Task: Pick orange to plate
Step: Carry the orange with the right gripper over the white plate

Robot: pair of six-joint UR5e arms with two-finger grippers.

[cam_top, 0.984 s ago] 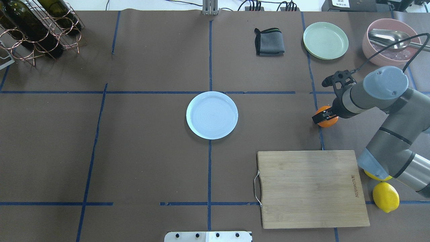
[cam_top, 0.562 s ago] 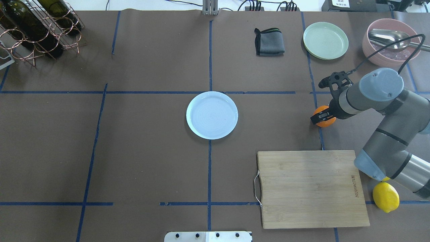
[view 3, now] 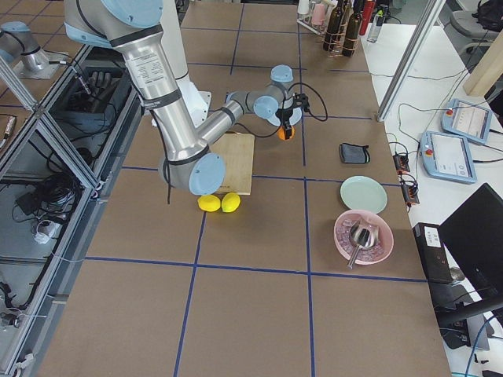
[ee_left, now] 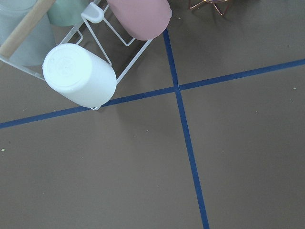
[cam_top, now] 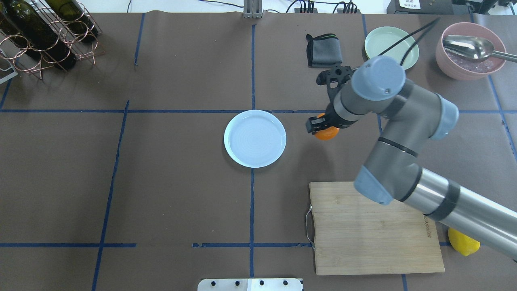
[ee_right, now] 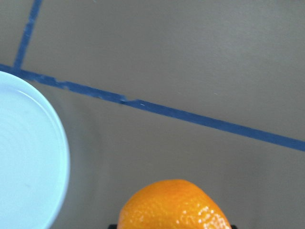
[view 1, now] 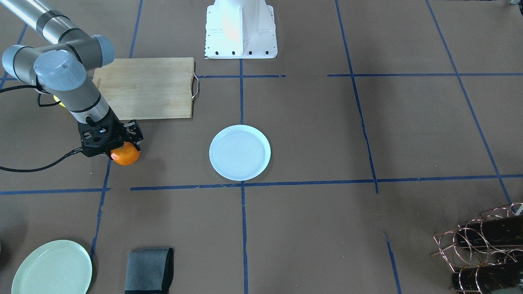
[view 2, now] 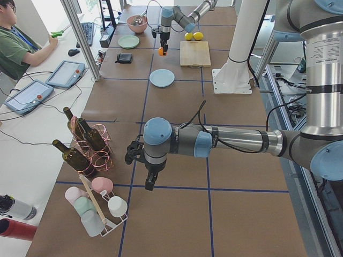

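Right gripper (cam_top: 321,127): black fingers clamped on either side of the small round bright-orange fruit (cam_top: 329,133).
Orange: held in that grasp, beside the round pale bluish-white plate (cam_top: 255,138) on its right in the overhead view, near it but not touching.
Plate: on the brown table covering, nothing on it.
Left gripper (view 2: 150,181): seen only from the table's end, so I cannot tell whether its fingers are parted or closed.
Nearby: rectangular bamboo cutting board (cam_top: 363,230), yellow lemon (cam_top: 463,245), pale green plate (cam_top: 387,40).
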